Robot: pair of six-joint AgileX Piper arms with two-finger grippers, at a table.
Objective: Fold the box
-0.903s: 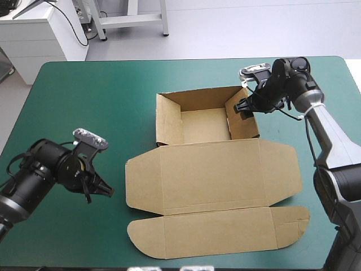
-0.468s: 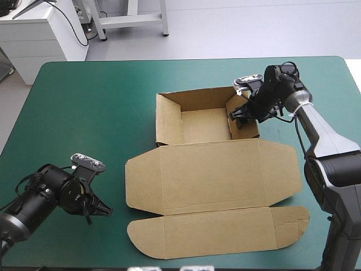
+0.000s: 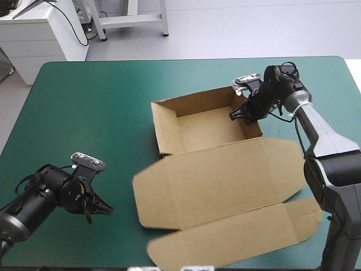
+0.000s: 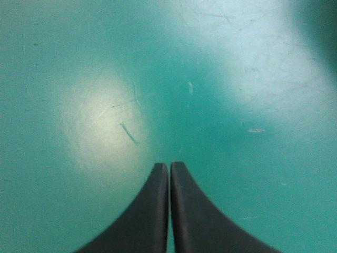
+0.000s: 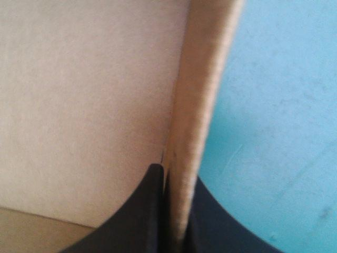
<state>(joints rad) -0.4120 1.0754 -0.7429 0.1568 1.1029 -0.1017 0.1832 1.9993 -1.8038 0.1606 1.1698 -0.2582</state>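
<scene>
Evidently the box [image 3: 225, 175] is an open tray with its lid flat. In the high view the tray sits on the teal-green worktop [image 3: 96, 101] just past centre toward 1 o'clock. The lid [image 3: 237, 237] and its flaps spread from it toward 5 o'clock, skewed against the worktop's edges. The right pincer [image 3: 240, 116] grips the tray's right wall [image 3: 252, 127] near its 2 o'clock corner, one finger inside and one outside. I judge this hold serves to drag or turn the whole sheet, since that wall is one of the raised walls within the arm's reach. The right arm comes in from 4 o'clock, forearm stretched long, wrist bent down over the wall. The left pincer [image 3: 103, 208] hangs low at 8 o'clock, well apart from the box, its tip aimed toward 4 o'clock. It looks parked there to leave the lid room.

From the left wrist, the left pincer [image 4: 169, 166] has its black fingers pressed together in one pointed arch with nothing between them. Only bare worktop [image 4: 237, 79] lies ahead.

From the right wrist, the right pincer [image 5: 176, 176] is all but closed, the brown right wall [image 5: 202, 79] pinched edge-on between its fingers. The tray's inside [image 5: 84, 95] lies beside one finger, and open worktop [image 5: 279, 105] beside the other.
</scene>
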